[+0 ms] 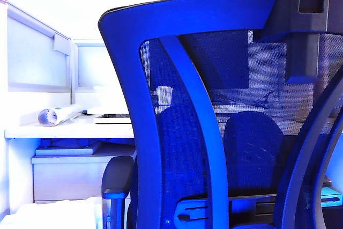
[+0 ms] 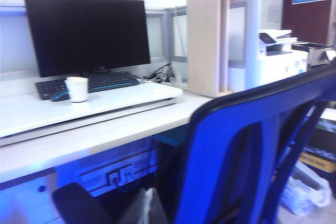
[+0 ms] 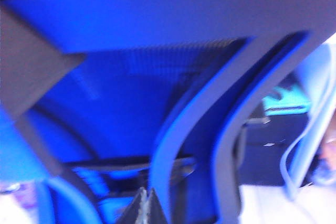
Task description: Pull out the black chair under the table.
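Observation:
The black chair point(image 1: 203, 132) fills the exterior view from behind, with its mesh back, curved frame, headrest post point(image 1: 303, 30) and one padded armrest point(image 1: 118, 178). Beyond it at the left is the white table point(image 1: 69, 130). Neither gripper shows in that view. In the left wrist view, my left gripper point(image 2: 148, 205) is shut with nothing in it, between the chair's armrest point(image 2: 79, 205) and its back frame point(image 2: 236, 145). The right wrist view shows my right gripper point(image 3: 146, 205) shut and holding nothing, close behind the chair's back point(image 3: 157, 35) and beside a curved strut point(image 3: 178, 129).
On the desk stand a monitor point(image 2: 86, 35), a keyboard point(image 2: 86, 83) and a white cup point(image 2: 77, 88). A wooden box point(image 2: 210, 35) and a printer point(image 2: 281, 56) lie farther along. A white drawer cabinet point(image 1: 75, 178) sits under the desk, with a paper roll point(image 1: 59, 115) on top of the desk.

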Tool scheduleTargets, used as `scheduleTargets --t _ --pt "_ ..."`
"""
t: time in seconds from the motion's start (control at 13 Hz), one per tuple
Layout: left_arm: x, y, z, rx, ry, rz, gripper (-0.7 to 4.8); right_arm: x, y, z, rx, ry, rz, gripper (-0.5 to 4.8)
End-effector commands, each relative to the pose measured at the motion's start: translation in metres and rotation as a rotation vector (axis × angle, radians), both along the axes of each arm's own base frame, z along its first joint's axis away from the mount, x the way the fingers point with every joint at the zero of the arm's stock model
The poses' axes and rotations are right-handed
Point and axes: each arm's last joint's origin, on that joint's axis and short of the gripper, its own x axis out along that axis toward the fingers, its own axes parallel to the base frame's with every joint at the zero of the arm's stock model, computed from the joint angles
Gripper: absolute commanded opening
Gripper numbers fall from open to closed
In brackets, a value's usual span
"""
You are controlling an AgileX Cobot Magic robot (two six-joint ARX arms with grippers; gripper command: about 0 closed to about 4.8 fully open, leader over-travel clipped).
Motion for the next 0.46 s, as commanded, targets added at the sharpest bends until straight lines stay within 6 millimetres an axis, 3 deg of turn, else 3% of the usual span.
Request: scheduleTargets --t 0.08,0.46 --pt "0.001 0.002 0.0 -0.012 -0.001 0.074 -0.06 0.002 -0.006 0.002 -0.016 -0.023 -0.02 -0.02" --pt "0.005 0.005 -0.013 0.082 0.087 0.229 -0.05 0.005 -0.023 -0.003 0.0 -0.007 -0.123 -0.02"
